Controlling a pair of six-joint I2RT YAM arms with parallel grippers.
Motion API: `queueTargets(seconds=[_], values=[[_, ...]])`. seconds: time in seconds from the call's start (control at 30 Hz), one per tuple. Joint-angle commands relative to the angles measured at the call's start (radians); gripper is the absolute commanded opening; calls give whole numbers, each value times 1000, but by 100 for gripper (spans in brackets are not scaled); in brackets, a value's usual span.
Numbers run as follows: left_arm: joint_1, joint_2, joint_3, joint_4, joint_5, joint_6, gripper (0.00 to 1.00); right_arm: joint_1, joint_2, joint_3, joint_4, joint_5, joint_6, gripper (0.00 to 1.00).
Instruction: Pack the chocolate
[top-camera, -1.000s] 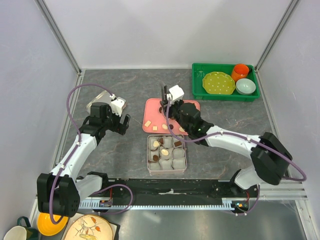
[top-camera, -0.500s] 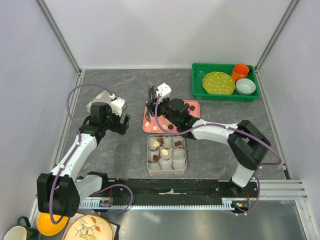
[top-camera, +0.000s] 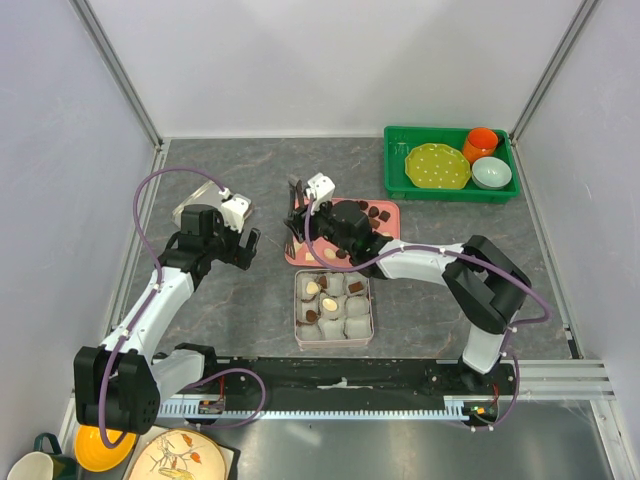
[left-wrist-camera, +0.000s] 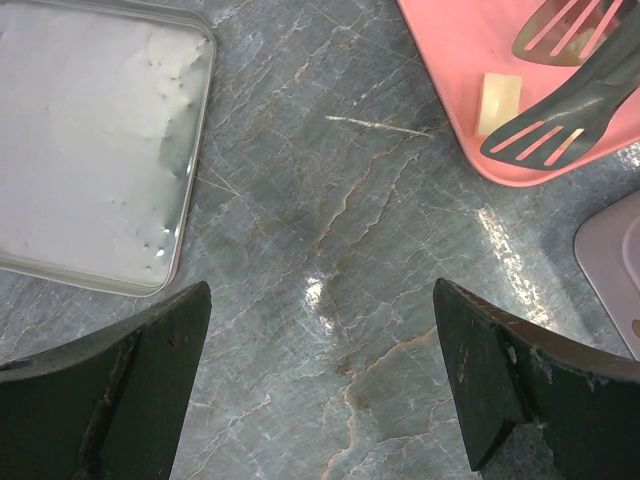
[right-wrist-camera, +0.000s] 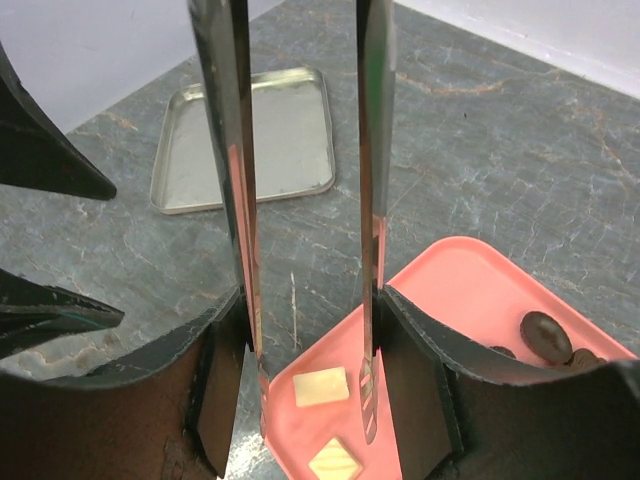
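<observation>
Two grippers are in view. The right gripper (right-wrist-camera: 315, 345) is clamped on one pair of metal tongs (right-wrist-camera: 237, 200). The two blades stand apart, slotted tips down over the left edge of the one pink tray (right-wrist-camera: 470, 280). One cream square (right-wrist-camera: 320, 386) of chocolate lies between the tips; whether either blade touches it cannot be told. The left gripper (left-wrist-camera: 320, 300) is spread wide with nothing in it, hanging over the table (left-wrist-camera: 330, 220) between one silver lid (left-wrist-camera: 90, 140) and the tray.

The right wrist view shows two cream squares on the tray and three dark pieces (right-wrist-camera: 545, 335), two of them partly hidden behind the finger. From above, four dark pieces sit at the tray's far right corner. The right arm covers much of the rest, so the tray's total cannot be counted.

One tin (top-camera: 301, 340) just in front of the tray holds nine white paper cups (top-camera: 357, 325), three rows of three. Several hold brown or cream pieces, too small to count surely.

One green bin (top-camera: 440, 195) at the far right holds one yellow plate (top-camera: 437, 166), one orange cup (top-camera: 481, 143) and one pale bowl (top-camera: 491, 173)
</observation>
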Motion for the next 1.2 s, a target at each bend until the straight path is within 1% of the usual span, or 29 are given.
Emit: queueTargets(seconds=[0.0, 0.27, 0.53, 0.73, 0.97, 1.03, 1.1, 1.13, 1.17], values=[[7, -19, 1, 27, -19, 36, 99, 2, 24, 47, 19, -18, -19, 61], [7, -13, -3, 30, -22, 42, 99, 0, 46, 49, 13, -13, -48, 61], [7, -14, -5, 31, -28, 50, 99, -9, 96, 116, 10, -13, -77, 61], [7, -10, -3, 33, -33, 55, 99, -10, 119, 118, 57, -48, -77, 61], [7, -10, -2, 31, -33, 53, 99, -10, 130, 81, 161, -85, -79, 61], [7, -10, -2, 33, -36, 55, 99, -10, 132, 81, 165, -97, -83, 61], [8, -7, -5, 47, -55, 50, 99, -10, 133, 81, 168, -105, -85, 61], [7, -2, -8, 83, -78, 44, 99, -12, 133, 81, 166, -105, -83, 61], [7, 7, -10, 102, -156, 39, 99, -10, 132, 78, 163, -107, -85, 61]])
